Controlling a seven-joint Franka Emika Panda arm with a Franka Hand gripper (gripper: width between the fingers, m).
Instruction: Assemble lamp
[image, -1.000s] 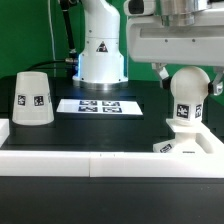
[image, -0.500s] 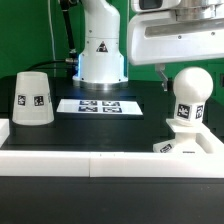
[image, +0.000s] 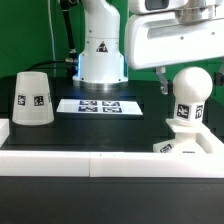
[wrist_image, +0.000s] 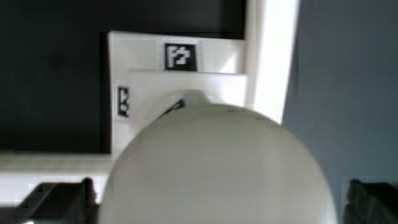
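On the base (image: 186, 147), bulb (image: 190, 88) stands upright — ball topmost.

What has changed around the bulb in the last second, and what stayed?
The gripper has turned noticeably. Its body keeps about the same size and place in the exterior view. The wrist view shows its fingers open, clear of the ball. The bulb stays upright on the base. The shade and the marker board have not moved.
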